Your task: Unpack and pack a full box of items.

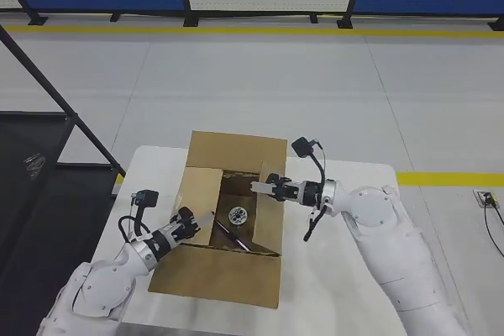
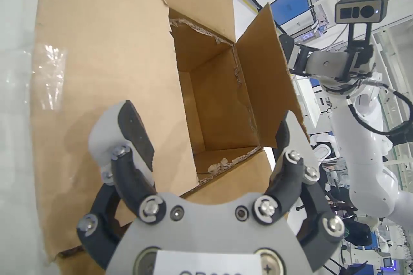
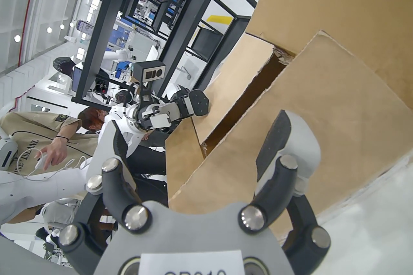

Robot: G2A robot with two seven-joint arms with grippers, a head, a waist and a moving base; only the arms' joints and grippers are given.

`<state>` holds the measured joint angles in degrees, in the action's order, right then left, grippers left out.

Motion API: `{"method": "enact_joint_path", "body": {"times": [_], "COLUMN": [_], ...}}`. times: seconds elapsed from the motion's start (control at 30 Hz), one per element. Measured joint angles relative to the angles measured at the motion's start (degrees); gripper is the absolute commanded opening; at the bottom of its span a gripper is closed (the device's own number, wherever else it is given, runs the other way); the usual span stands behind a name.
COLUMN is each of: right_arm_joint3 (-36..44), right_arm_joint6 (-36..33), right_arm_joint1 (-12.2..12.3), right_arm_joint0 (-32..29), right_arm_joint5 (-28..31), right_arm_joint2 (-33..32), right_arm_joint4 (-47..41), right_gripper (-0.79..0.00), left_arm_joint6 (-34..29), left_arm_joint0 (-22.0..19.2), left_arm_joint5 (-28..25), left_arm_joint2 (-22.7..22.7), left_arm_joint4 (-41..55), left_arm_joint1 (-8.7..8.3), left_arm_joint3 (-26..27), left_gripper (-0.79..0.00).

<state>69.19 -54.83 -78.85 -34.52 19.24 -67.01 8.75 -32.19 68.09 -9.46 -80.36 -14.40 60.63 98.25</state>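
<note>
1. The left gripper (image 1: 186, 222) hangs at the box's 8 o'clock, over the left flap (image 1: 200, 204). Its fingers are spread apart with nothing between them.
2. The right gripper (image 1: 263, 186) comes in from 3 o'clock and sits at the opening's 2 o'clock, by the raised right flap (image 2: 264, 70). Its fingers are also wide apart, and I cannot tell if they touch the flap.
3. A white label (image 3: 192, 263) on the right gripper's base is cut off and unreadable.
4. The cardboard box (image 1: 235, 149) stands open at the middle of the table (image 1: 340, 290). Inside are a round white-and-dark item (image 1: 237, 216) and, toward 6 o'clock, a thin dark stick (image 1: 233, 238).
</note>
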Motion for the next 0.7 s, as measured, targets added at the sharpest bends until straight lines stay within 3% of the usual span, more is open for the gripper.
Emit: {"method": "enact_joint_path", "body": {"times": [0.7], "right_arm_joint3": [-7.2], "right_arm_joint6": [5.9], "right_arm_joint1": [-1.3], "right_arm_joint0": [3.2], "right_arm_joint5": [0.6], "right_arm_joint2": [8.8], "right_arm_joint4": [7.9], "right_gripper": [0.0], "left_arm_joint6": [0.4], "left_arm_joint0": [-1.3], "left_arm_joint5": [1.3], "left_arm_joint2": [0.4], "left_arm_joint4": [0.2], "left_arm_joint1": [0.24], "left_arm_joint3": [-1.9], "left_gripper": [0.0]}}
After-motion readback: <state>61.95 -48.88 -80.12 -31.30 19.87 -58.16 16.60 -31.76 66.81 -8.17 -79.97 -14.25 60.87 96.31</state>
